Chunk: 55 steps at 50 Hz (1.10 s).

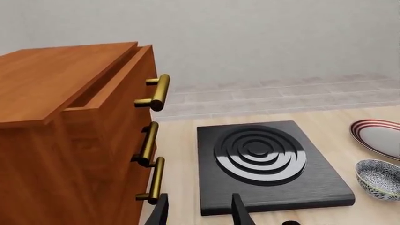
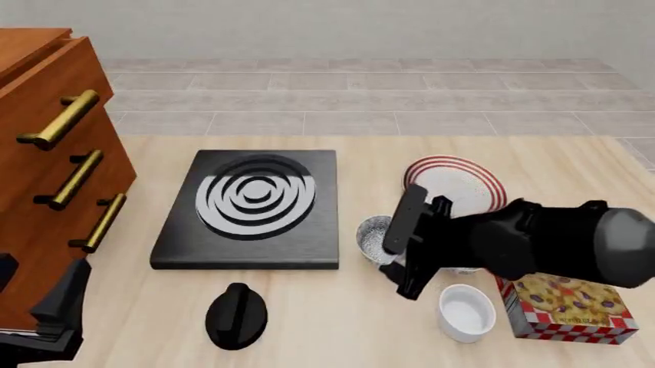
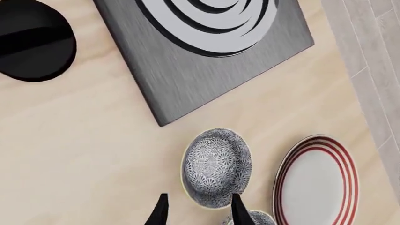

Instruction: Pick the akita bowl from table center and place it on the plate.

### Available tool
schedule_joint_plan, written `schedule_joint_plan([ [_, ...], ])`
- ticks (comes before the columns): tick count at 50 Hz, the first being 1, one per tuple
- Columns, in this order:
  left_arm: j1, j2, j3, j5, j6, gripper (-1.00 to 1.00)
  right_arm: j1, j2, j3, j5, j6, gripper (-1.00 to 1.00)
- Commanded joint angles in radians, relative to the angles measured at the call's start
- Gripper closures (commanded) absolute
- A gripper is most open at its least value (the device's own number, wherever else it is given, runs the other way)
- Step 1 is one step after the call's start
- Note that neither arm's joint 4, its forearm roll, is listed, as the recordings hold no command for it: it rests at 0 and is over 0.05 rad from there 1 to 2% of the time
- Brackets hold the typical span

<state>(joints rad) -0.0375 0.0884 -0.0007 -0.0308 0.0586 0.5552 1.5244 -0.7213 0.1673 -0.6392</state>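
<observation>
Main risk: wrong target. A second speckled bowl (image 3: 253,218) sits just beside the akita bowl (image 3: 218,167), partly hidden under the right arm in the front view. If the pincer drifts toward it, it could clip that one or grab it instead.

Second risk: the plate (image 3: 315,185) lies just past the bowl, near the desk's far edge. A shallow rim pinch could let the bowl tilt or slip on the lift.

Right pincer (image 3: 196,211) is open at moderate width, above the bowl, one fingertip over the rim, nothing held. Left pincer (image 1: 200,211) is open and idle near the drawer unit (image 1: 69,140).

Bowl: small, round, grey-white speckle inside and out, thin pale rim, upright. It sits mid-desk, between the stove slab (image 2: 251,207) and the plate, apart from both.
</observation>
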Motion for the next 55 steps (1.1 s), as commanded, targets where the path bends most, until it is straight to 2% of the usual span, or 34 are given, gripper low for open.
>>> schedule_joint_plan([
  [1,0.000,0.011,0.000,-0.006,-0.003,-1.00,0.003,0.065,-0.007,-0.033,-0.028,-1.00],
  [10,-0.004,0.014,0.000,-0.007,-0.004,-1.00,0.031,0.105,-0.012,-0.052,0.009,-1.00],
  [25,-0.006,0.012,0.001,-0.003,0.000,-1.00,0.024,0.149,-0.010,-0.076,0.004,-1.00],
  [36,-0.007,0.024,0.000,-0.012,-0.001,-1.00,0.028,0.197,-0.006,-0.108,0.020,-1.00],
  [44,-0.008,0.018,0.000,-0.005,0.000,-1.00,0.005,0.238,-0.005,-0.141,-0.004,-1.00],
  [55,-0.009,0.033,0.000,-0.018,0.001,-1.00,-0.003,0.254,-0.008,-0.152,-0.001,-1.00],
])
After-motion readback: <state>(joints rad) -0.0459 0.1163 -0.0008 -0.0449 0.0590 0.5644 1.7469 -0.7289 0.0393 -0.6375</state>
